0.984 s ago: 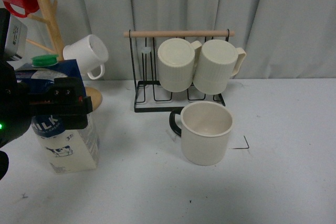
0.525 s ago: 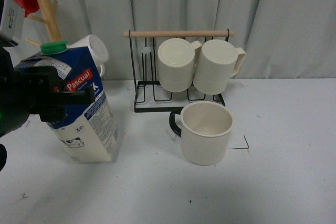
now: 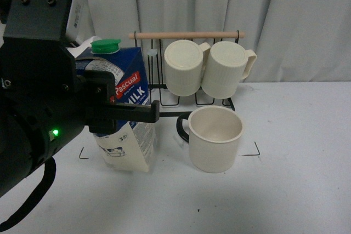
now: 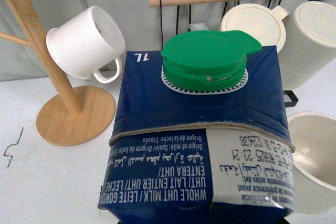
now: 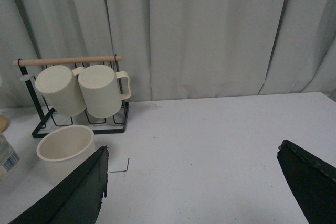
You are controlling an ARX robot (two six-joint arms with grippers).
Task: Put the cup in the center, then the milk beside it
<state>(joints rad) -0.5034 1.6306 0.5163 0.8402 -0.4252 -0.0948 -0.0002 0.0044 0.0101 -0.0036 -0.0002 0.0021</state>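
The left gripper [image 3: 133, 111] has closed on the milk [image 3: 127, 78] and holds it by the middle. One black finger [image 3: 143, 112] lies across the front of the carton. The other finger is hidden behind it.

The milk is a tall carton. Its top part is dark blue with a red "Pascual" label and the white word "MILK". Its bottom part is cream with a small cow drawing. A round green cap [image 4: 206, 60] sits on the sloping top. The carton leans a little in the gripper. I cannot tell if its bottom touches the tabletop [image 3: 296, 190].

The cup [image 3: 215, 138] stands just to the right of the left gripper, close to the carton but apart from it. It is wide, cream and smooth, with a black handle [image 3: 181, 126] that points toward the milk. It is upright with its mouth up.

Both stand in the center [image 3: 170, 164], between the small black corner marks.

The right gripper [image 5: 191, 184] is wide open and holds nothing. The cup is off to one side of it, well apart.
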